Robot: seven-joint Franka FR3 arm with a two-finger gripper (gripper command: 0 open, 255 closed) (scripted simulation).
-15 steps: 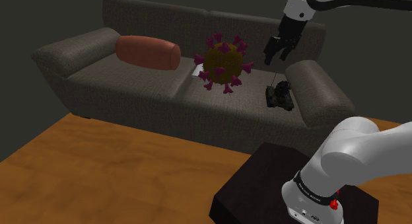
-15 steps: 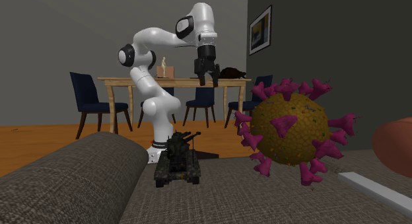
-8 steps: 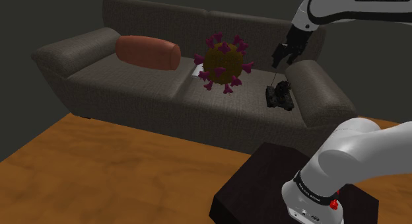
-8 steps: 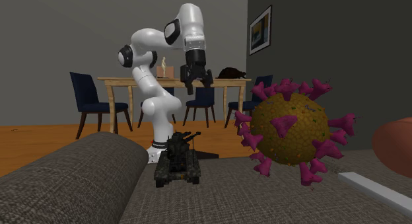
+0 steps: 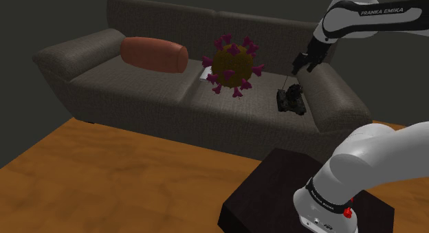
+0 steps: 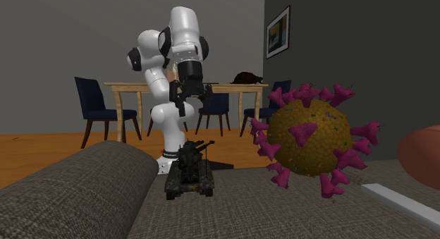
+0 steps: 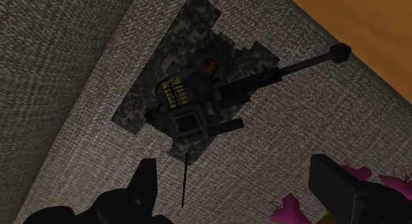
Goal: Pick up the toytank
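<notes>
Toytank is sitting on the sofa seat, right up against the armrest at the shoulder view's right end. The spiky ball is on the cushion next to it, well apart.

The gripper hangs above the tank with clear air in between, pointing down at it. Its fingers are spread wide with nothing between them.

The bit that matters, going by the wrist view: the tank lies straight ahead of the gripper, a little off the midline between the fingers. The hull's long axis runs at a slant to the line the fingers close along, not square to it. The barrel pokes out sideways toward the seat's front edge.

So I'd guess the next move is a straight drop plus a small wrist twist so the fingers land on the hull's two long sides, clear of the barrel.
</notes>
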